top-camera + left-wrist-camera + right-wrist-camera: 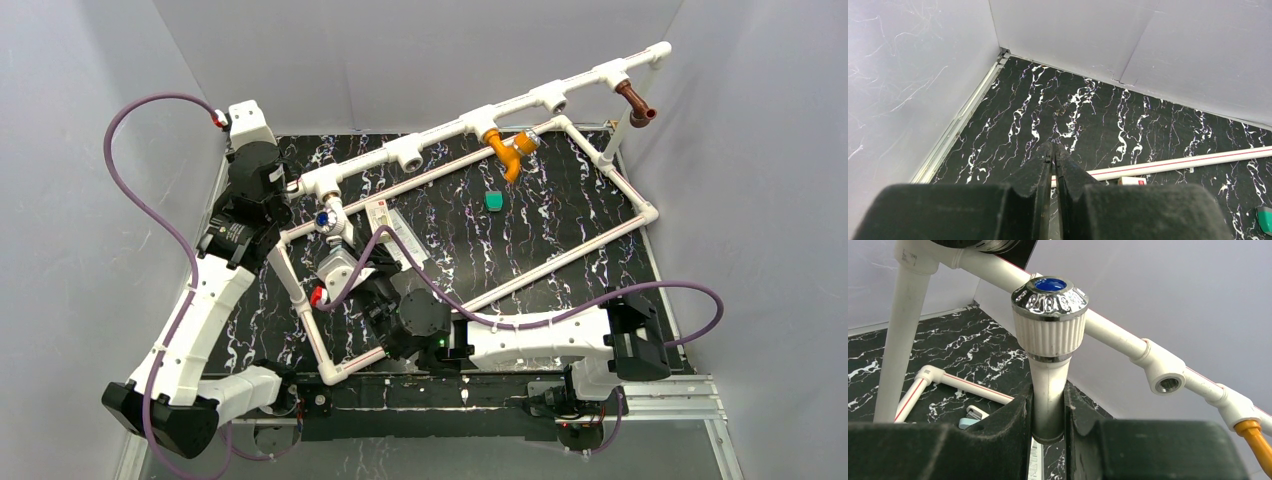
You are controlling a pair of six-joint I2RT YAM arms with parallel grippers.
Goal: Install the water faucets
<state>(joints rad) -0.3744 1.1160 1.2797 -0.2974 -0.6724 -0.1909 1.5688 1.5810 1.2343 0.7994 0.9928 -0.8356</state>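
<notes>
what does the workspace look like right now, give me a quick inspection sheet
surface: black marbled tabletop, white pipe frame lying on it
job's things: orange faucet and reddish-brown faucet sit in T-fittings on the raised pipe; white faucet with blue-capped knob is at the left end fitting, seating unclear
clutter: small teal piece; small white labelled item
grippers: right gripper fingers shut on the white faucet's stem; left gripper fingers shut, empty
cables: purple cables loop from both arms, one draped across the frame
surroundings: plain grey walls
</notes>
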